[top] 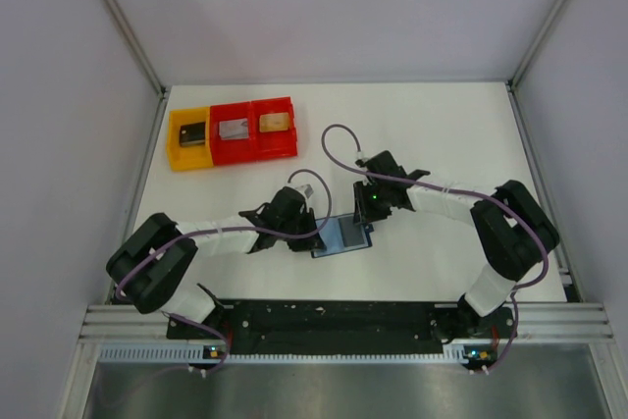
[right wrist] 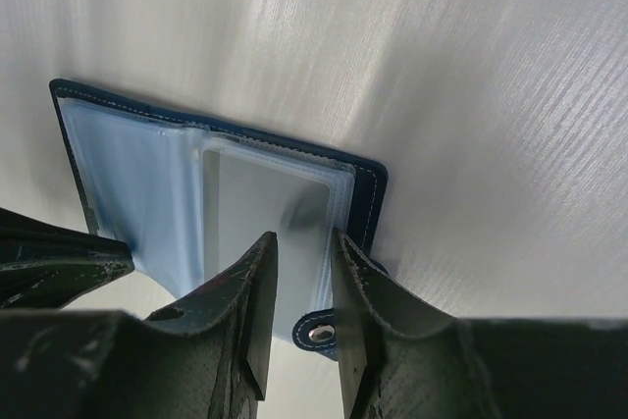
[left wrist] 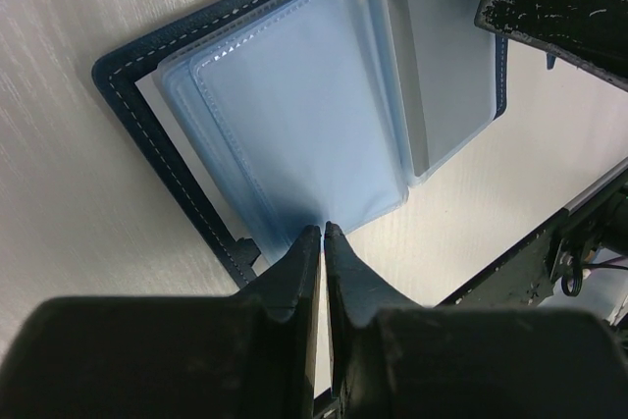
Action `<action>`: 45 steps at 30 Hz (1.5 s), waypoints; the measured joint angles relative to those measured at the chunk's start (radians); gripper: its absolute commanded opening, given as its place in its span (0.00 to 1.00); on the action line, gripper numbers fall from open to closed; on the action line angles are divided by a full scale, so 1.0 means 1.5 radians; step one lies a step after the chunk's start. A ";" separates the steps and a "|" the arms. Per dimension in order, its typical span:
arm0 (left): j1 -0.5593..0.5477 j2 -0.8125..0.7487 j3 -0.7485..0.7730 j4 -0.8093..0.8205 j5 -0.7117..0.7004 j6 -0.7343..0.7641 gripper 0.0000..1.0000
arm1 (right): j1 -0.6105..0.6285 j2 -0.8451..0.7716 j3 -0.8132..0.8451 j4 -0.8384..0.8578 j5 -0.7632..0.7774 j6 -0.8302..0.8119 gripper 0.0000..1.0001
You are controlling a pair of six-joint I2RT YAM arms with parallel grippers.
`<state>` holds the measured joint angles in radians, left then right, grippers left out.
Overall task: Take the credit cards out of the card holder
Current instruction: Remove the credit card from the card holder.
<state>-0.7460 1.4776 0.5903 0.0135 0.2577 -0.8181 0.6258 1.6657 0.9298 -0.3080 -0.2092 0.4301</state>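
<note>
The navy card holder [top: 343,236] lies open on the white table between my two grippers, its light-blue plastic sleeves facing up. In the left wrist view [left wrist: 294,115] a grey card [left wrist: 446,56] sits in its right-hand sleeve. My left gripper [left wrist: 323,231] is shut, its tips at the near edge of the left sleeve. My right gripper [right wrist: 302,242] is open, its jaws just above the grey card [right wrist: 260,208] and next to the snap tab [right wrist: 319,332]. In the top view the left gripper [top: 302,231] is at the holder's left edge and the right gripper [top: 369,215] at its upper right.
A yellow bin [top: 188,140] and two red bins [top: 257,129] stand at the back left, each with a small item inside. Frame posts and grey walls bound the table. The right gripper's finger [left wrist: 559,7] reaches into the left wrist view.
</note>
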 measured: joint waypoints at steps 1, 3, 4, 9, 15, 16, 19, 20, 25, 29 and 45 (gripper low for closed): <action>0.000 0.001 0.000 0.001 0.000 0.000 0.10 | 0.000 0.000 0.000 0.000 -0.002 0.000 0.28; 0.000 0.002 0.000 0.002 0.002 0.000 0.10 | 0.000 0.000 0.000 0.001 -0.008 0.000 0.28; 0.000 0.002 0.000 0.003 0.003 0.000 0.10 | 0.000 0.000 0.000 0.001 -0.014 0.000 0.27; -0.001 0.003 0.000 0.005 0.005 -0.001 0.10 | 0.000 0.000 0.000 0.001 -0.032 0.001 0.22; -0.002 0.005 0.000 0.005 0.010 -0.002 0.10 | 0.000 -0.003 0.001 0.002 -0.059 0.009 0.21; -0.002 0.004 0.000 0.005 0.010 -0.003 0.10 | 0.000 -0.004 0.002 0.002 -0.063 0.011 0.21; -0.003 0.004 0.000 0.005 0.010 -0.005 0.10 | 0.002 -0.012 0.007 0.002 -0.080 0.018 0.21; -0.003 0.004 0.000 0.005 0.010 -0.007 0.10 | 0.005 -0.015 0.011 0.002 -0.088 0.021 0.21; -0.003 0.004 -0.001 0.005 0.008 -0.014 0.10 | 0.028 -0.028 0.029 0.006 -0.123 0.032 0.22; -0.003 0.002 -0.007 0.012 0.005 -0.027 0.10 | 0.048 -0.031 0.036 0.016 -0.144 0.046 0.26; -0.003 -0.113 -0.072 -0.021 -0.092 -0.076 0.11 | 0.061 -0.031 0.036 0.039 -0.161 0.057 0.31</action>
<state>-0.7509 1.3083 0.4816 -0.0185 0.1204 -0.9321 0.7174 1.6192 0.9836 -0.2501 -0.4503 0.5159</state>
